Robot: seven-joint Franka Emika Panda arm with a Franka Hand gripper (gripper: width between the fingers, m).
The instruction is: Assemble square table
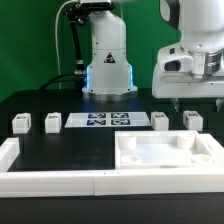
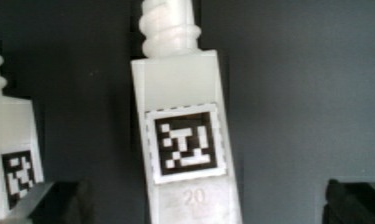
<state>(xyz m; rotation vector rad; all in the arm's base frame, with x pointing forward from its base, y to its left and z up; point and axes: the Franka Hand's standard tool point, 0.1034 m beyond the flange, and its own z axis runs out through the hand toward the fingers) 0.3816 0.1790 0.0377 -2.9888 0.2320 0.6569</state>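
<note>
The square tabletop (image 1: 165, 153), a white slab with a raised rim, lies at the front on the exterior view's right. Four small white tagged legs lie in a row behind it: two on the left (image 1: 20, 123) (image 1: 52, 122) and two on the right (image 1: 159, 120) (image 1: 193, 119). My gripper (image 1: 197, 100) hangs open just above the rightmost leg. In the wrist view that leg (image 2: 180, 130) lies between my spread fingers (image 2: 31, 205), with its tag facing the camera and its threaded end away from the gripper (image 2: 198, 205). A second leg (image 2: 6, 130) shows beside it.
The marker board (image 1: 100, 121) lies flat between the two pairs of legs. White border rails run along the front (image 1: 60, 182) and the exterior view's left (image 1: 8, 152). The robot base (image 1: 108, 65) stands behind the row.
</note>
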